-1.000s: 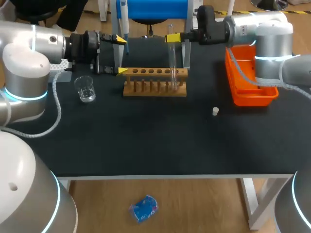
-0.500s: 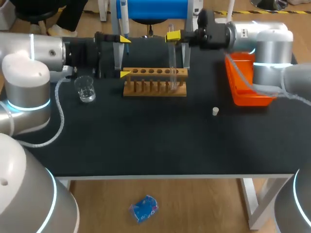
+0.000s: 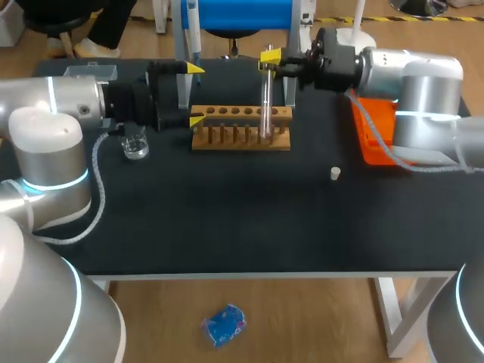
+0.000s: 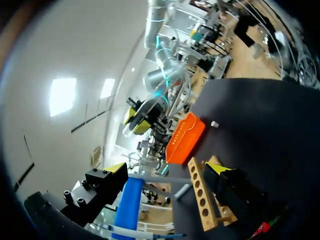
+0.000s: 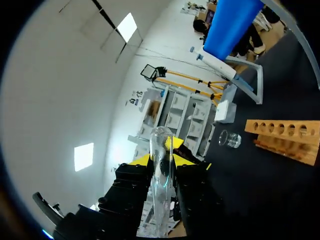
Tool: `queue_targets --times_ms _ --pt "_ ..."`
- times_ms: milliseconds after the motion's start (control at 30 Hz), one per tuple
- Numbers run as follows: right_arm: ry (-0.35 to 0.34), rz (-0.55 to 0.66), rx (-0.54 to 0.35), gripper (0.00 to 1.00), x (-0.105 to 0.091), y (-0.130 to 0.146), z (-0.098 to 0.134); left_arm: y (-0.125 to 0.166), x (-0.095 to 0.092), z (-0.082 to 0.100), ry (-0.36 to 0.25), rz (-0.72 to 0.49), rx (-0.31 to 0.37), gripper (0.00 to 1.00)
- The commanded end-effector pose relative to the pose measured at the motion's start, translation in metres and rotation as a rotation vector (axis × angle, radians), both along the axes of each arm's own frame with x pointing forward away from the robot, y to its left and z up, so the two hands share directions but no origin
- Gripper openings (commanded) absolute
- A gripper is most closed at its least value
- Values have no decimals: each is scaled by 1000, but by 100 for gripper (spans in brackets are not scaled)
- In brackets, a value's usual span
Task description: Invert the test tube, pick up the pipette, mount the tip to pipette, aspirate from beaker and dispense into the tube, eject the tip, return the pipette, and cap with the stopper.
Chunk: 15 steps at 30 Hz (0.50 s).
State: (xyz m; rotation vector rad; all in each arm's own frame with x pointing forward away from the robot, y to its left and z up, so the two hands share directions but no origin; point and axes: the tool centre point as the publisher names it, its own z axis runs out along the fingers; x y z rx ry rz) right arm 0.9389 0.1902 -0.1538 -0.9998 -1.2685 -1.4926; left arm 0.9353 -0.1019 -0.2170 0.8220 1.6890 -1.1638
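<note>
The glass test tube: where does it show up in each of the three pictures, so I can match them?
Head view: the test tube is upright in the right tool, at the wooden rack's right end.
Left wrist view: small and far ahead, in that same tool, beyond the rack.
Right wrist view: close up, between its own tool's fingers.
Shared landmark: the wooden rack, seen in all three.

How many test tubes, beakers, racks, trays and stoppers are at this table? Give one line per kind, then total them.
Test tube: 1
Beaker: 1
Wooden rack: 1
Orange tray: 1
Stopper: 1
Total: 5
</note>
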Motion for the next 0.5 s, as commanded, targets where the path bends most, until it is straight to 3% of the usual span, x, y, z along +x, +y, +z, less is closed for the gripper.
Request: queue_targets --times_ms 33,100,133,200,500 --pt "155 -29 -28 0 -11 -2 2 2 -17 -1 -515 -57 105 100" --pt "243 -12 -43 0 -15 -3 -1 -1 -19 -1 -593 -40 130 100" --pt "269 3 -51 0 -18 -4 -1 -3 -19 -1 -593 -21 129 100" --pt "255 15 -85 0 -18 -6 -3 -3 -19 -1 -593 -21 129 100" --pt "255 15 -85 0 -18 -6 -3 -3 -19 -1 -593 -21 129 100"
